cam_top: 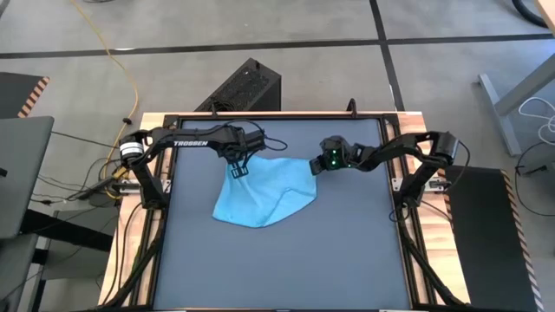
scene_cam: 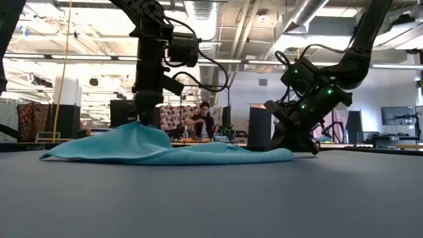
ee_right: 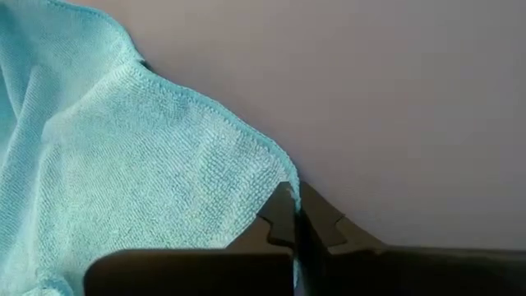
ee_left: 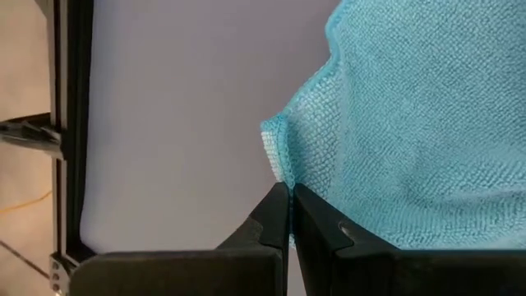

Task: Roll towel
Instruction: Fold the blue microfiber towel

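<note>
The sky-blue towel (cam_top: 260, 198) lies crumpled on the dark grey tabletop, in its far half. My left gripper (cam_top: 240, 172) is shut on the towel's far-left corner, which stands raised like a small tent in the low view (scene_cam: 142, 132). My right gripper (cam_top: 314, 165) is shut on the far-right corner, down near the table (scene_cam: 287, 151). The rest of the towel rests flat on the table, with its near edge (cam_top: 251, 221) bulging toward the table's near side. My left gripper (ee_left: 291, 191) pinches the hemmed far-left corner of the towel (ee_left: 282, 164) between its two fingers, coming steeply from above. That corner is lifted a little off the table; the cloth slopes down from it, slack. My right gripper (ee_right: 296, 193) pinches the hemmed far-right corner (ee_right: 279, 164) between its two fingers, slanting down from the table's far right. The corner sits low, at or just above the tabletop, and the cloth beside it lies slack.
Bare tabletop (cam_top: 286, 269) stretches from the towel to the near edge. Black frame rails (cam_top: 163, 225) run along the table's sides. A black box (cam_top: 247, 87) stands on the floor beyond the far edge. A person (scene_cam: 201, 119) is in the room far behind.
</note>
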Robot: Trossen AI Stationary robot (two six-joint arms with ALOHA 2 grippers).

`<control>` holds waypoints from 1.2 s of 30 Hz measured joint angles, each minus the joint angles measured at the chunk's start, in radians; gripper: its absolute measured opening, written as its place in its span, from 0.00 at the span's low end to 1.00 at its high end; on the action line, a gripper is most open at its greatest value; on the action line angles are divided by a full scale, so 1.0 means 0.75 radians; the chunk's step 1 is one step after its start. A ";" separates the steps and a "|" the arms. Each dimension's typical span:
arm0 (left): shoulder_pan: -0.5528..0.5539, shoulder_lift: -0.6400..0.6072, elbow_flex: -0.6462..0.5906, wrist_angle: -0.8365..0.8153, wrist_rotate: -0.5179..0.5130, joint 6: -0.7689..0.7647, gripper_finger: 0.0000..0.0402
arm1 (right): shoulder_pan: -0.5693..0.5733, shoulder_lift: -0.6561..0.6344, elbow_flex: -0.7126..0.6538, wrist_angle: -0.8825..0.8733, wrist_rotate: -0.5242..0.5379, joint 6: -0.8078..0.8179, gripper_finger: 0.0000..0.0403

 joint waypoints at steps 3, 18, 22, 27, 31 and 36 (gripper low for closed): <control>0.000 -0.005 -0.001 0.001 -0.043 -0.001 0.00 | -0.037 -0.058 -0.002 -0.051 -0.018 -0.031 0.04; 0.040 -0.492 -0.001 0.169 -0.110 -0.040 0.00 | -0.183 -0.597 0.007 -0.236 0.019 -0.134 0.04; 0.063 -0.588 -0.001 0.184 -0.109 -0.041 0.00 | -0.192 -0.672 0.056 -0.238 0.013 -0.176 0.04; 0.095 -0.666 -0.001 0.245 -0.111 -0.032 0.00 | -0.228 -0.707 0.185 -0.339 0.007 -0.280 0.04; 0.112 -0.709 -0.001 0.320 -0.130 0.007 0.00 | -0.258 -0.710 0.322 -0.452 0.004 -0.377 0.04; 0.126 -0.753 0.000 0.390 -0.183 0.031 0.00 | -0.304 -0.708 0.479 -0.591 -0.011 -0.460 0.04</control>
